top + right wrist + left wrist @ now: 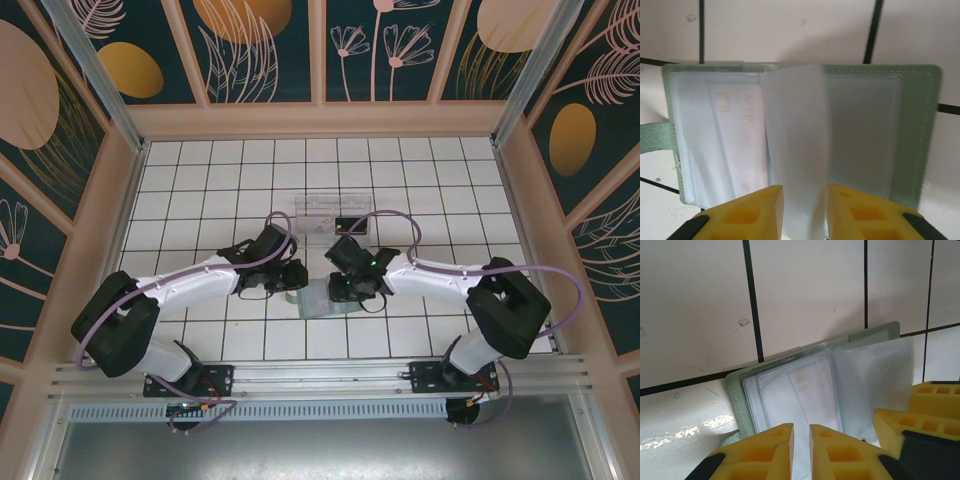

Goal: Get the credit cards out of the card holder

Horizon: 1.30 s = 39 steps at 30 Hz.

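Observation:
The card holder [322,302] lies open on the tiles between both grippers, with a grey-green cover [736,390] and clear sleeves inside. A pale credit card with orange print [807,385] sits in a sleeve on the left half [732,135]. My left gripper [801,440] is nearly closed, above the holder's left part. My right gripper [805,202] stands open, with a loose clear sleeve leaf [795,130] upright between its fingers. The right gripper's fingers [920,415] also sit over the holder's middle. A black credit card [351,224] lies at the clear tray's near right corner.
A clear plastic tray [320,203] stands just beyond the grippers on the white tiled floor. Wooden walls enclose the area on three sides. The two arms [200,275] [440,275] converge at the middle, leaving open tiles to the far left and right.

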Available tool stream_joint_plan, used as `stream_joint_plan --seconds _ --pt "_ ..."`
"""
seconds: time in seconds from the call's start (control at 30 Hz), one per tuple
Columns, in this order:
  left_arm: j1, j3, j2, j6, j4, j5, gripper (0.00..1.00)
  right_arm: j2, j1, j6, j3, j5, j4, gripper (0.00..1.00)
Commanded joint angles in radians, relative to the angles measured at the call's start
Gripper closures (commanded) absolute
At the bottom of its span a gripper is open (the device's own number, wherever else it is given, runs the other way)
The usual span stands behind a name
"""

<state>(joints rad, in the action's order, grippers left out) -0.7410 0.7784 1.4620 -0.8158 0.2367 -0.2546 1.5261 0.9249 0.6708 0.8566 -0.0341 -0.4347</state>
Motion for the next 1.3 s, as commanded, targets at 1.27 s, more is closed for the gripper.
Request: stream_joint_plan --seconds 1.27 --pt "0.112 -0.174 -0.207 -0.028 0.042 0.077 0.84 0.377 0.174 -0.071 0.387 0.16 -0.227 0.54"
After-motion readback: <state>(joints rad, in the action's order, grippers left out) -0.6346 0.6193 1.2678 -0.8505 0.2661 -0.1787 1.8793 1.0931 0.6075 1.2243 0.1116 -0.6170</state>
